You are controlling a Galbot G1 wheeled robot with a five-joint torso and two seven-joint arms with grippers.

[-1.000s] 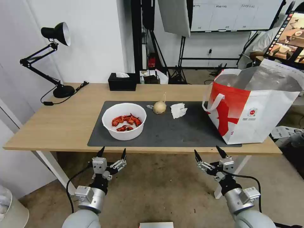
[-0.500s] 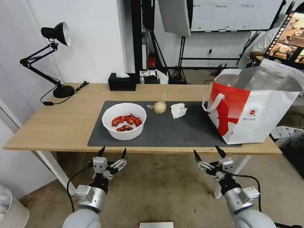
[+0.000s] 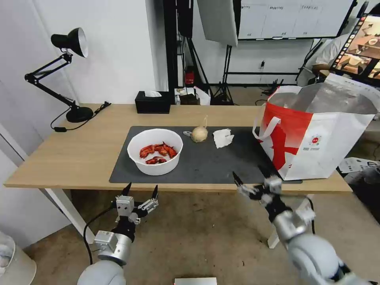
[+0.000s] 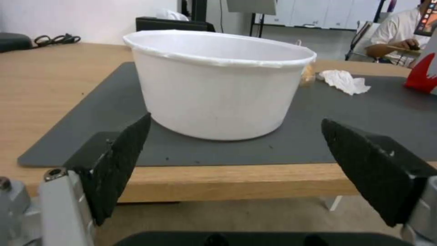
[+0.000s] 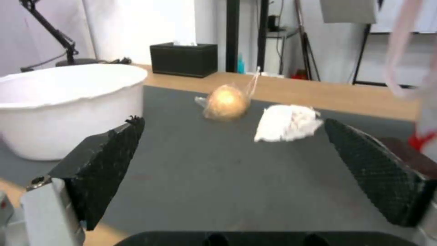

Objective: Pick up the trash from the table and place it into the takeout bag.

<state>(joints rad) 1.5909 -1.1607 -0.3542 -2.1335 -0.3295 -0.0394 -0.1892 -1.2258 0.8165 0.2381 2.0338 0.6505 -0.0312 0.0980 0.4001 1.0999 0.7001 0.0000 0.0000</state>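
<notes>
While the crumpled white tissue (image 3: 223, 137) lies on the dark mat (image 3: 206, 166), it sits straight ahead of the right gripper (image 3: 253, 183) and a little toward that gripper's bag side, well apart from it. Right wrist view: tissue (image 5: 286, 127) framed between the spread fingers, no contact. Beige wrapped ball (image 3: 199, 134) just beside the tissue, on the side toward the bowl; its wrap tail points up and away. White bowl of red shellfish scraps (image 3: 155, 151) lies farther across, directly ahead of the left gripper (image 3: 139, 193), which is held just above worktop height, in front of the near (image 3: 79, 150) edge, jaws spread, holding nothing. Left wrist view has the bowl wall (image 4: 214, 99) centred between its fingers.

Right gripper at the worktop's near edge, jaws wide, empty. Takeout bag (image 3: 316, 134) stands open just to its outer side, near.

Judgement: right arm is the nearer one for tissue and ball; reach is forward over the mat, then a short swing outward to the bag. Tissue has no clear long axis; any pinch direction should serve.
</notes>
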